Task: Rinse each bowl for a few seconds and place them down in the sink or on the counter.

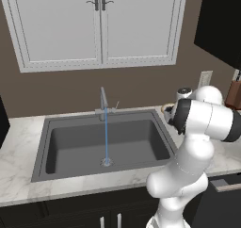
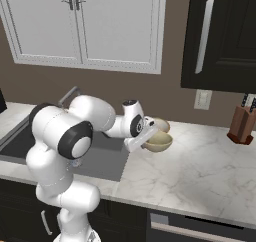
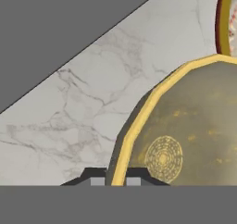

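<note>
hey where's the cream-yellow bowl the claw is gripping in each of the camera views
Left base view: I can't pick the bowl out; the arm stands in front of that spot.
Right base view: cream-yellow bowl at centre, on the counter right of the sink, claw on its rim.
Hand view: lower right, rim between the fingertips.
Shared landmark: the sink's right edge.

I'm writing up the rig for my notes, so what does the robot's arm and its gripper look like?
The arm is built of glossy white rounded segments, bulbous at the joints, with dark grey to black bands where the segments meet. No loose cables are visible on it. The wrist ends in a white hand, and the gripper has two small dark fingertips with lighter grey pads.
</note>
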Tool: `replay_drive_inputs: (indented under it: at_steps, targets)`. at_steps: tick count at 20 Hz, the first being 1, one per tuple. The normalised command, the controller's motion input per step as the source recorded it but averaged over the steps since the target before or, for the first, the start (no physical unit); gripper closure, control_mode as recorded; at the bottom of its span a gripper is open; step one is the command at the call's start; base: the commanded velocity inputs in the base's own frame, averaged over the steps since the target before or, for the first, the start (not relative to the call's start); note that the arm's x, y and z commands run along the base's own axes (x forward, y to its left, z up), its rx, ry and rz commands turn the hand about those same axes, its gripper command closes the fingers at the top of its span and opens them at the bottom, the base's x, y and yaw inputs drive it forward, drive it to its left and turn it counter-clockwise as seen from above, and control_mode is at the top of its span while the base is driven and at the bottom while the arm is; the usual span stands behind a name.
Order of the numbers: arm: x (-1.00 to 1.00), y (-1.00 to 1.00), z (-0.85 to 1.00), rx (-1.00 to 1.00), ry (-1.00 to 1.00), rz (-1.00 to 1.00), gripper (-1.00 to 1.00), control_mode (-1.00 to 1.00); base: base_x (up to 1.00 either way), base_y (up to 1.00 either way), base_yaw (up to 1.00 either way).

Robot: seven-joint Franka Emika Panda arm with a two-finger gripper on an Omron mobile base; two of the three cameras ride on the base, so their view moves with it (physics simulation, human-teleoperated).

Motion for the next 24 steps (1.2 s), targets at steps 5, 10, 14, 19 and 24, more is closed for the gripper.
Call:
replay_drive_inputs:
  at_steps: [5, 10, 14, 19, 24]
  targets:
    - [0.17, -0.19, -0.29, 0.04, 0.00, 0.00, 1.00, -1.00, 0.00, 0.00, 0.00]
    - [0.16, -0.21, -0.29, 0.04, 0.00, 0.00, 1.00, -1.00, 0.00, 0.00, 0.00]
    - [0.05, -0.23, -0.23, 0.05, 0.00, 0.00, 1.00, -1.00, 0.00, 0.00, 0.00]
    - [0.00, -0.19, -0.14, 0.04, 0.01, 0.00, -1.00, -1.00, 0.00, 0.00, 0.00]
    - [-0.09, -0.29, -0.03, 0.05, 0.00, -0.01, -1.00, -1.00, 0.00, 0.00, 0.00]
